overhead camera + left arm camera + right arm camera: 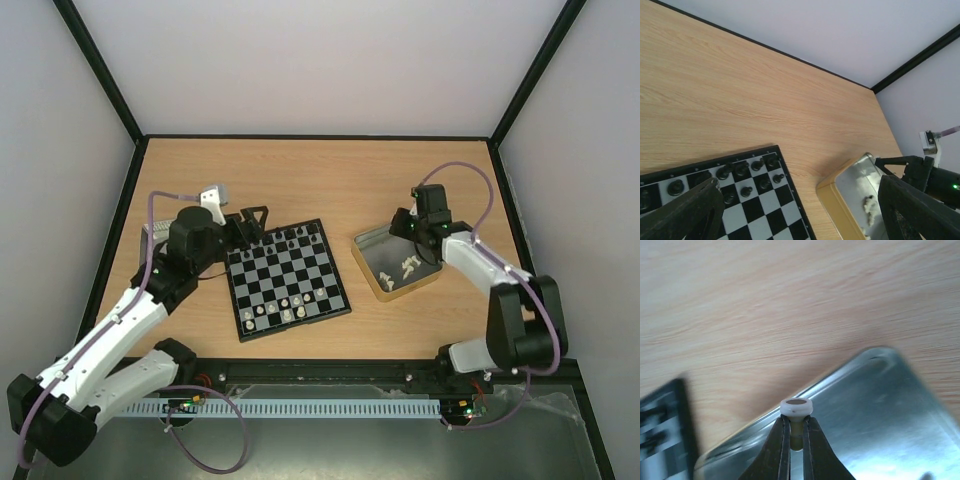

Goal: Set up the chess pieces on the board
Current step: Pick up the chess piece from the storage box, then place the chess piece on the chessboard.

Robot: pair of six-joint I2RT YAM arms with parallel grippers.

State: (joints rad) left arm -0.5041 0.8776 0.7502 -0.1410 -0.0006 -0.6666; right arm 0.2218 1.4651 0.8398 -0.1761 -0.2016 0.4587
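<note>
Now the right claw pinches a tiny, likely slippery white chess piece under its round foot, above the gold-rimmed metal tray.

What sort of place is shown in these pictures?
Probably a robot test cell: plain white walls in a black frame enclose a wooden table, two robot arms are mounted at its near edge, and a chessboard lies between them.
</note>
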